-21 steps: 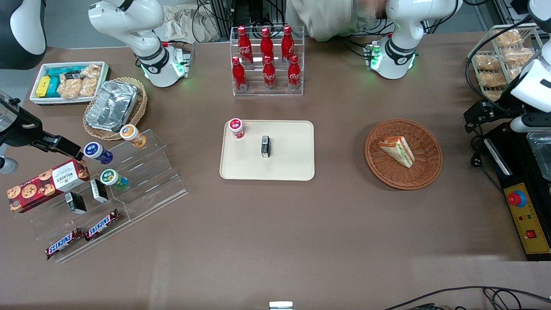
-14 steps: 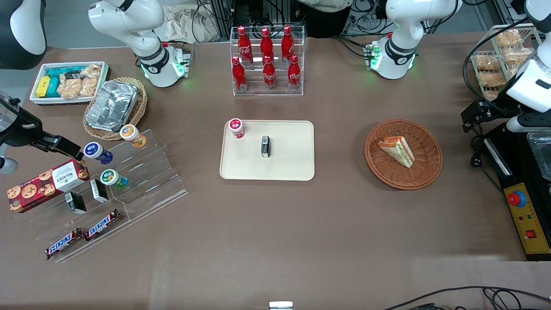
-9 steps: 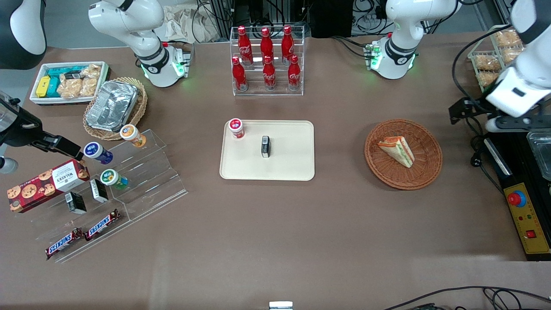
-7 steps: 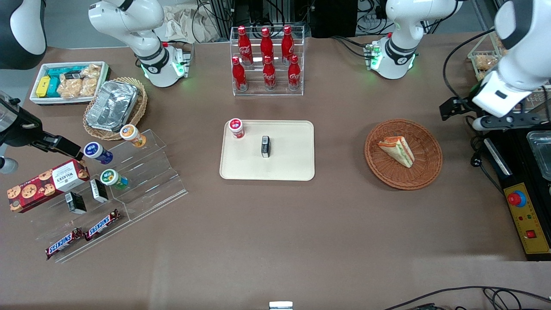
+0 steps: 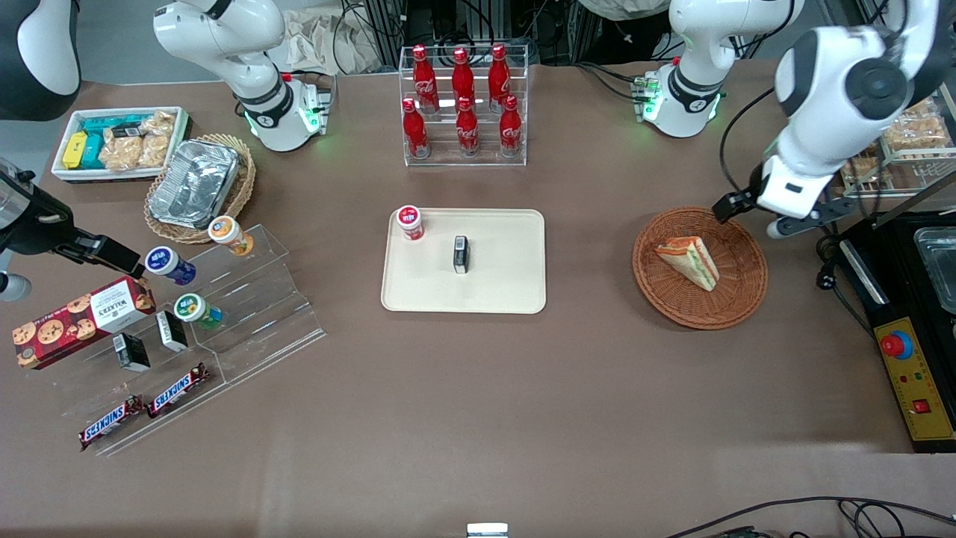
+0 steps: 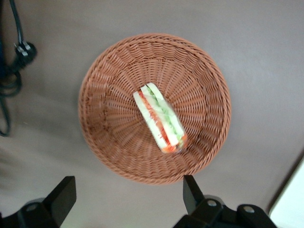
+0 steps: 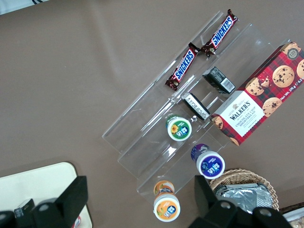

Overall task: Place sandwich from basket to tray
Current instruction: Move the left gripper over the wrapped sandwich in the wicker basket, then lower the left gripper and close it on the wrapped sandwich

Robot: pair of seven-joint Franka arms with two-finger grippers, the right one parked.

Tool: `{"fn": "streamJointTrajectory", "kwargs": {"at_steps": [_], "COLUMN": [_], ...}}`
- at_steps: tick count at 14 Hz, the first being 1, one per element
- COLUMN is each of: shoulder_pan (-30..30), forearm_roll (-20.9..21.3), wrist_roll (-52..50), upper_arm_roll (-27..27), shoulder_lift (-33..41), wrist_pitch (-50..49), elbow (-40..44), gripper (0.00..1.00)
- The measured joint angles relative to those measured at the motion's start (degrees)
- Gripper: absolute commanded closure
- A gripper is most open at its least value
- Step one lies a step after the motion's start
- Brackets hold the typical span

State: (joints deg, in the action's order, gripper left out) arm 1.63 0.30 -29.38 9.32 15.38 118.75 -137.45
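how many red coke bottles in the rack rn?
6, all in the clear rack, farther from the front camera than the tray. Three stand in the farther row, three in the nearer row. None looks hidden. The gripper hovers open by the basket rim.

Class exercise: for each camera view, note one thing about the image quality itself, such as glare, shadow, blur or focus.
Front view: pale glare streaks on the table nearest the camera; soft shadow beside the tray. Left wrist view: the sandwich and basket look slightly soft; the open gripper shows dark. Right wrist view: reflections on the clear acrylic stand.
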Motion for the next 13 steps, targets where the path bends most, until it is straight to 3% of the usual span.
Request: {"fn": "streamJointTrajectory", "kwargs": {"at_steps": [3, 8, 13], "shoulder_pan": [-1.8, -4.6, -4.7], "forearm_roll": [1.7, 9.8, 11.5], "wrist_roll": [-9.0, -25.0, -31.0], "upper_arm_roll": [0.0, 0.1, 0.1], "shoulder_lift": [-1.5, -9.5, -14.2], "wrist_pitch": [7.2, 16.0, 21.2], "elbow": [-5.2, -6.0, -5.9], "gripper": [0.0, 0.0, 0.0]}}
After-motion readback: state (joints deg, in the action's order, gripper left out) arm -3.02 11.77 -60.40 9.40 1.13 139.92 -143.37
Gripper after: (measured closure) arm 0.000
